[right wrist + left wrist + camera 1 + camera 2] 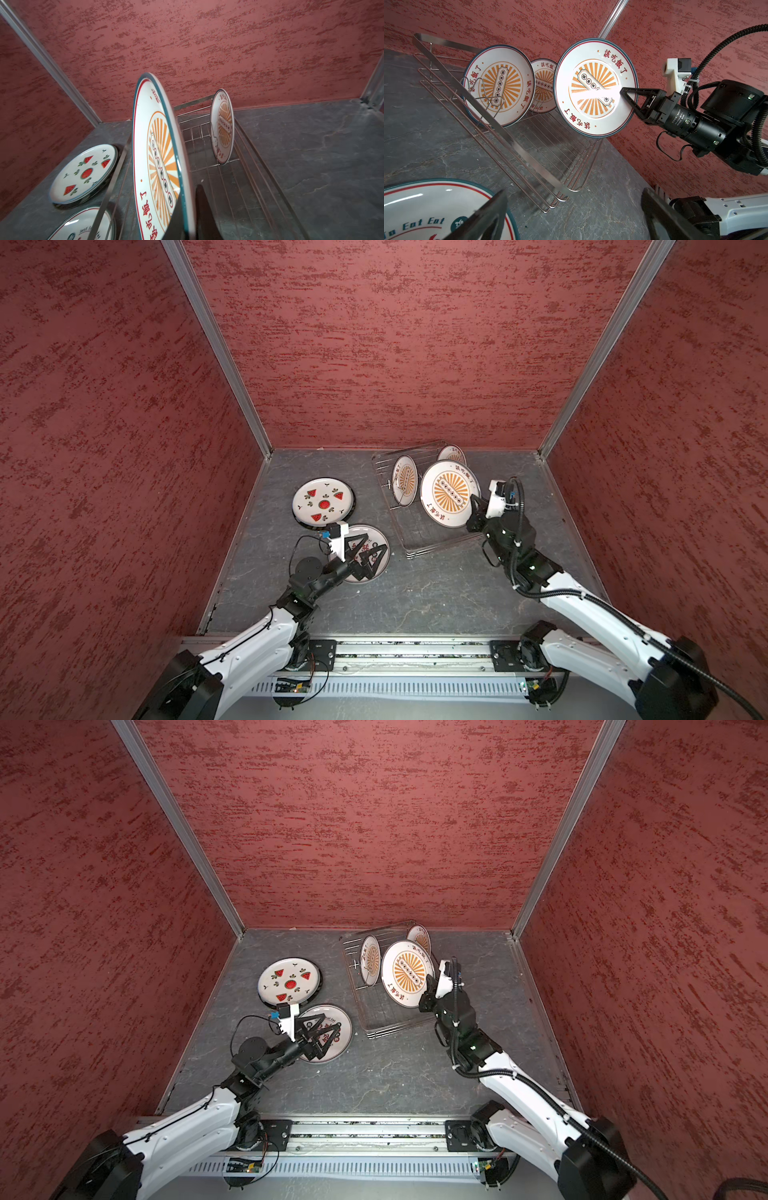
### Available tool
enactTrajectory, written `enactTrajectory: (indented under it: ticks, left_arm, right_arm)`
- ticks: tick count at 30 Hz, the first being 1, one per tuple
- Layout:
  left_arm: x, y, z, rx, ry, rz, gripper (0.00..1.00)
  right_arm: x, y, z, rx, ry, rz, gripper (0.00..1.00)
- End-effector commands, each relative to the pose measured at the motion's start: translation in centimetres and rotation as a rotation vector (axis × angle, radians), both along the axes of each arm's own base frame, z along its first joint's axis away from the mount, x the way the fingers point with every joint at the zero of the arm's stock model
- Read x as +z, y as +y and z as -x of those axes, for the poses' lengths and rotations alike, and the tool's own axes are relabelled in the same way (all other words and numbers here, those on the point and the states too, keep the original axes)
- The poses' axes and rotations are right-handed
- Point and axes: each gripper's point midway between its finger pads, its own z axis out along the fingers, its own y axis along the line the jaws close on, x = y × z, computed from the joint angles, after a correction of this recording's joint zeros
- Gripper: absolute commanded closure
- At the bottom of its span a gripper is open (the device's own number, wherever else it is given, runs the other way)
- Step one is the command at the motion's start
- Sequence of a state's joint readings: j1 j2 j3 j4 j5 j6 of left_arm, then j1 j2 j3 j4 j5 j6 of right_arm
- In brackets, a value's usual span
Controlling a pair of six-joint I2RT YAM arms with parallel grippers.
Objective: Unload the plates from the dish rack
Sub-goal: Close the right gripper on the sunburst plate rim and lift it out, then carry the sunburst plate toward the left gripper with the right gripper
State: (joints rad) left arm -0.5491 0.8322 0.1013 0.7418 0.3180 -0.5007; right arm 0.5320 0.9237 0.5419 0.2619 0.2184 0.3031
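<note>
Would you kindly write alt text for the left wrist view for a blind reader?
The right gripper pinches the rim of an upright sunburst plate over the dish rack, where a near plate and a far plate of the same design stand. A lettered plate lies flat on the table beneath the open left gripper.

We count three orange sunburst plates: the nearest sunburst plate (440,489), the middle sunburst plate (404,481) and the far sunburst plate (453,454). There is one watermelon plate (323,501); the dark rim (352,512) under it may be one more plate or several, we cannot tell. We also count one lettered plate (425,203), one dish rack (415,526) and two grippers: left gripper (377,541), right gripper (473,499).
</note>
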Motion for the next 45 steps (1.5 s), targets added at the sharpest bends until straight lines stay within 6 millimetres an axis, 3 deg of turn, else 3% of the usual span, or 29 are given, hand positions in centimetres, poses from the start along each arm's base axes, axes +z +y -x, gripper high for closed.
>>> enactTrajectory:
  ticks: [1,9,14,22,23,28,35,45]
  left_arm:
    - [2.3,-1.1,0.5,-0.069,-0.057,0.017,0.01]
    - [4.5,-2.2,2.9,-0.207,-0.117,0.024,0.01]
    - [4.9,-1.4,3.1,-0.166,-0.118,0.021,0.01]
    - [5.4,-0.9,2.9,-0.108,-0.103,0.014,0.01]
    - [4.6,-0.8,2.5,-0.081,-0.067,-0.004,0.00]
    - [4.4,-1.5,2.7,-0.107,-0.063,-0.007,0.15]
    - [4.8,-1.7,2.6,-0.102,-0.062,-0.005,0.48]
    - [4.3,-1.9,1.5,-0.073,-0.012,-0.029,0.70]
  right_arm:
    - [5.1,2.4,2.4,0.205,-0.174,-0.166,0.99]
    - [5.3,5.1,5.9,0.452,-0.241,-0.209,0.99]
    - [4.8,6.5,8.2,0.599,-0.272,-0.223,0.99]
    - [4.0,7.0,9.5,0.668,-0.298,-0.248,0.99]
    - [4.0,7.1,9.6,0.677,-0.298,-0.250,0.98]
    - [3.5,7.4,9.6,0.693,-0.287,-0.250,0.99]
    - [2.9,7.6,8.8,0.671,-0.270,-0.243,0.99]
    - [2.7,8.4,8.2,0.682,-0.259,-0.236,0.99]
